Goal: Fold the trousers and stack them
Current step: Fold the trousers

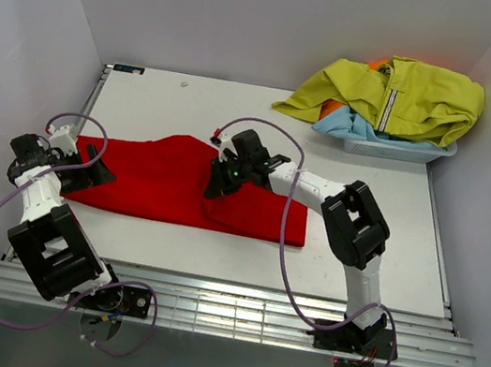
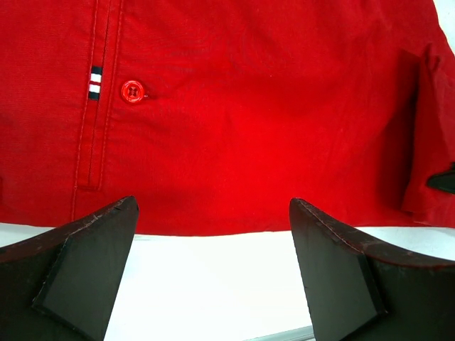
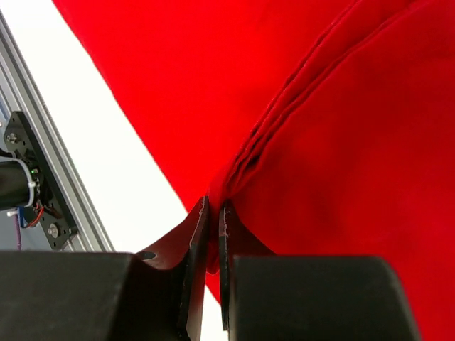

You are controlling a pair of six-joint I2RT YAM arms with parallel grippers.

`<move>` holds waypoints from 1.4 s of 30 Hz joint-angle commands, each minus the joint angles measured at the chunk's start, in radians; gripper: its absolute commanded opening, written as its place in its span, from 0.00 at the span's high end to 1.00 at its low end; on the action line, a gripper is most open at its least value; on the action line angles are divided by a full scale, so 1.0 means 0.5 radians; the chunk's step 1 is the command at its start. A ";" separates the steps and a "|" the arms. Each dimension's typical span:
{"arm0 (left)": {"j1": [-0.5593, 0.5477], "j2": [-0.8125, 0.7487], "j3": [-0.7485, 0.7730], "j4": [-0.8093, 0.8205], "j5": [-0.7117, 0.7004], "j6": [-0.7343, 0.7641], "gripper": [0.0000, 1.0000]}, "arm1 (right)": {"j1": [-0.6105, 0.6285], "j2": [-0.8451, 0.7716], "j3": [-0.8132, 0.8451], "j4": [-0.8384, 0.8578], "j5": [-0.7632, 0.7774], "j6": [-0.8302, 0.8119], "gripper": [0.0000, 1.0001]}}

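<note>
Pinching trousers [image 3: 178, 85] at fold, right gripper [image 3: 213, 213]

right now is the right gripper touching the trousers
Touching. The right wrist view shows the right gripper shut on a bunched fold of the trousers.

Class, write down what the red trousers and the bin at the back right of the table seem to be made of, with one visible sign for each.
The trousers: woven cloth, matte, perhaps cotton; stitched seams, a sewn button and soft folds show it. The bin: probably plastic, pale and smooth, with a thin moulded rim.
</note>
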 commanded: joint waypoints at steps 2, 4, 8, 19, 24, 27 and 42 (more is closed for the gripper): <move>-0.004 -0.074 -0.009 0.003 0.005 0.032 0.02 | 0.050 0.178 0.185 0.108 -0.183 0.033 0.90; -0.004 -0.077 -0.006 0.000 0.005 0.042 0.02 | 0.075 0.215 0.222 0.114 -0.205 0.042 0.81; -0.004 -0.099 -0.003 -0.015 0.017 0.042 0.02 | 0.084 0.215 0.277 0.175 -0.184 0.067 0.92; -0.004 -0.120 -0.003 -0.034 0.004 0.054 0.02 | 0.121 0.240 0.304 0.194 -0.215 0.187 0.92; -0.004 -0.013 -0.012 -0.012 -0.084 0.026 0.02 | 0.127 0.261 0.338 0.190 -0.218 0.230 0.92; -0.004 0.116 0.021 -0.015 -0.161 -0.004 0.02 | 0.130 0.268 0.363 0.200 -0.224 0.257 0.92; -0.004 0.595 0.144 -0.114 -0.198 -0.044 0.05 | 0.204 0.491 0.562 0.197 -0.126 0.300 0.58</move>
